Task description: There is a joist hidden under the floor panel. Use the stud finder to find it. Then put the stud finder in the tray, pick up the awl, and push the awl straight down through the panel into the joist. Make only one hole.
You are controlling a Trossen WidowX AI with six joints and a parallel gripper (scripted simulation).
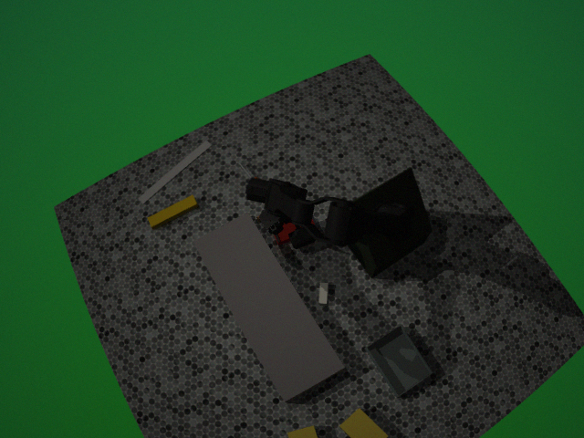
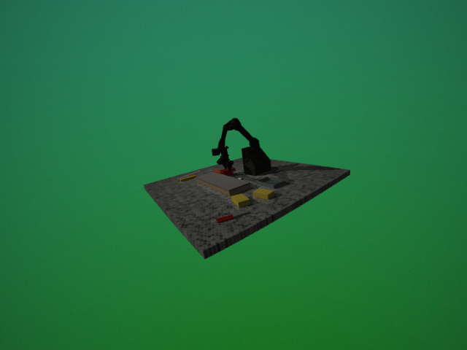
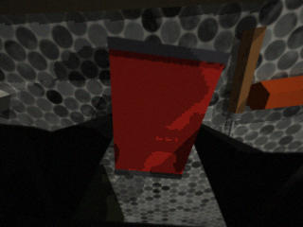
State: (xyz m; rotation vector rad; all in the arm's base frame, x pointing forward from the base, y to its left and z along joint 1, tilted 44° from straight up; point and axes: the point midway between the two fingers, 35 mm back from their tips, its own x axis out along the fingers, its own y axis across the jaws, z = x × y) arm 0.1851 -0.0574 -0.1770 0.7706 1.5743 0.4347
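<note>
Near the middle of the table (image 1: 424,118), just beside the far end of the long grey floor panel (image 1: 266,306), arm reaches down from its dark base block (image 1: 396,226). Jaws pinching the red stud finder (image 3: 158,113), one dark finger on each side of it, seen from wrist view. Stud finder (image 1: 285,232) sits low at table level between panel end and base, partly covered by the arm in top view. Gripper (image 2: 227,165) points down over it. Orange-handled tool (image 3: 279,92) lies just beside the stud finder, with a brown strip (image 3: 246,71) next to it; which of them is the awl, cannot tell. Tray (image 1: 401,360) sits toward the near edge, well apart from the gripper. Small white block (image 1: 323,293) between panel and tray. Yellow bar (image 1: 172,211) and pale strip (image 1: 174,172) toward the left corner. Two yellow blocks (image 2: 252,197) near the panel's near end, red-handled tool (image 2: 226,218) toward the front edge.
</note>
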